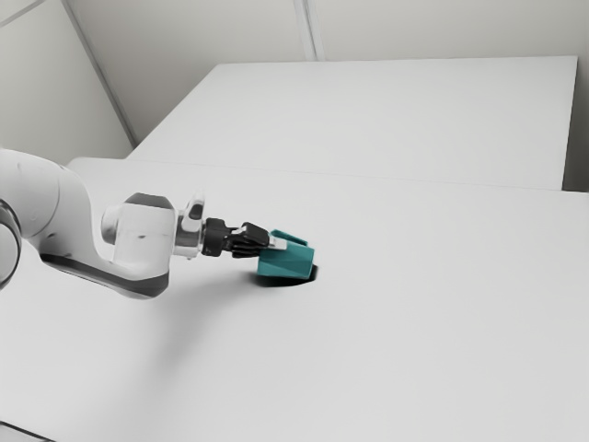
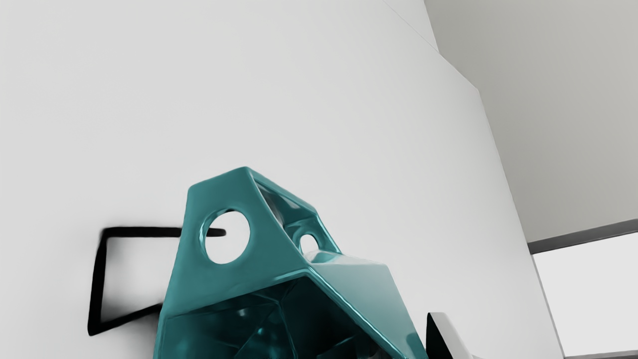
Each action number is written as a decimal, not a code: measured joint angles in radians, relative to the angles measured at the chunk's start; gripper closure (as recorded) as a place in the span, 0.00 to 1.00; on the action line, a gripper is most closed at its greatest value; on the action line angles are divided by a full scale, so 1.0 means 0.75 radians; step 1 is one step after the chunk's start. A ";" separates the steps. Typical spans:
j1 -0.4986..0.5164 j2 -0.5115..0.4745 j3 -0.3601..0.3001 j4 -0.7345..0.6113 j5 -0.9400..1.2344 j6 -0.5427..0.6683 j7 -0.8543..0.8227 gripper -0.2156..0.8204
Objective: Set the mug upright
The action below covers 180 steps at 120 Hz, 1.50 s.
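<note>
Exterior view, arm: the white arm [image 1: 143, 241] comes in from the exterior view's left and reaches toward its right, low over the white table [image 1: 423, 331].
Exterior view, gripper: the black gripper [image 1: 275, 244] is level with the arm's end, right up at the mug's left end; I cannot tell whether it is apart, together or clamped on the mug.
Exterior view, mug: the teal mug [image 1: 285, 261] is on its side, near the middle of the view, its length running roughly left to right.
Exterior view, handle: the handle [image 1: 291, 237] is on the mug's upper side.
Exterior view, shadow: a dark shadow [image 1: 286, 281] lies just beneath the mug, reaching past its right end; I cannot tell whether the mug touches the table.
Exterior view, panel: a pale panel [image 1: 386, 115] stretches out beyond the table's far edge.
Wrist view, mouth: the mug's open mouth [image 2: 234, 324] faces the gripper, dark and glossy inside, with flat facets.
Wrist view, holes: the handle is angular, with round holes; the table is visible through the larger one.
Wrist view, outline: a black angular outline [image 2: 97, 279] shows on the table beside the mug, running partly behind it.
</note>
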 joint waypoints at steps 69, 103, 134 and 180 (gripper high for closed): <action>-0.031 -0.012 -0.010 0.023 0.015 0.073 -0.046 0.97; -0.089 -0.123 -0.020 0.073 0.261 0.236 -0.090 0.97; -0.107 -0.132 -0.032 0.404 1.421 0.106 -0.440 0.97; -0.118 -0.047 -0.018 0.479 2.287 -0.198 -1.042 0.97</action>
